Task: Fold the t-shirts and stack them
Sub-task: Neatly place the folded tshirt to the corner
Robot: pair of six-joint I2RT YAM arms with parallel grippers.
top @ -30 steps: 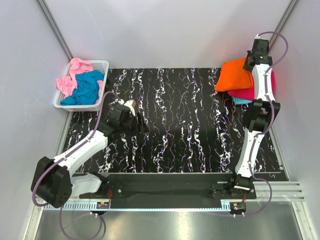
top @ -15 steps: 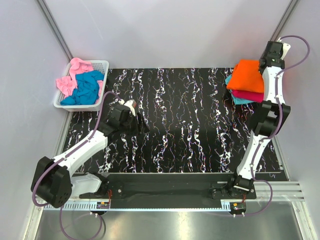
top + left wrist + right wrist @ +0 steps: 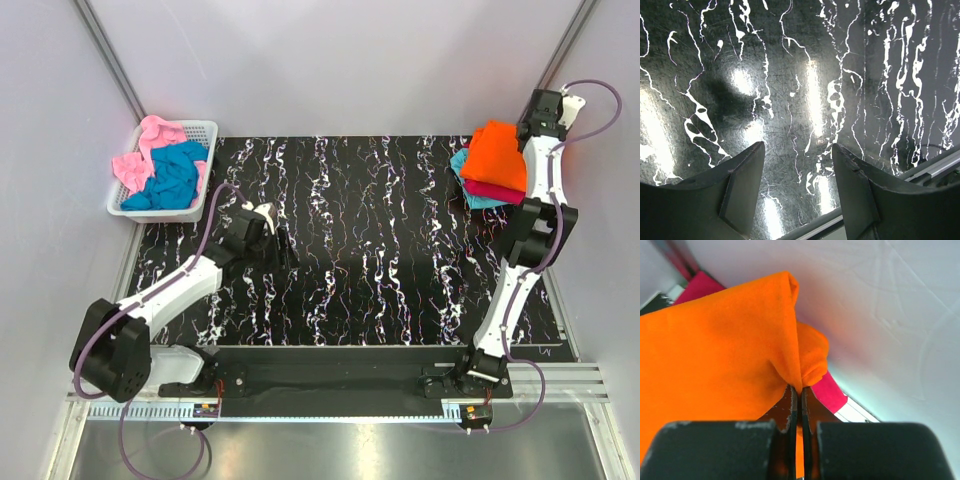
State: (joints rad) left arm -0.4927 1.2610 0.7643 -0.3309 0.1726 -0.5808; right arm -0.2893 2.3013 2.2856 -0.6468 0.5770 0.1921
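A white lattice basket (image 3: 200, 126) sits at the far-left corner of the black marbled table (image 3: 380, 250).

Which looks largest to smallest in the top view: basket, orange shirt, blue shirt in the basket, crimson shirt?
Largest: basket.
Then orange shirt and blue shirt in the basket: alike, not ranked.
Smallest: crimson shirt, only an edge shows under the orange one.
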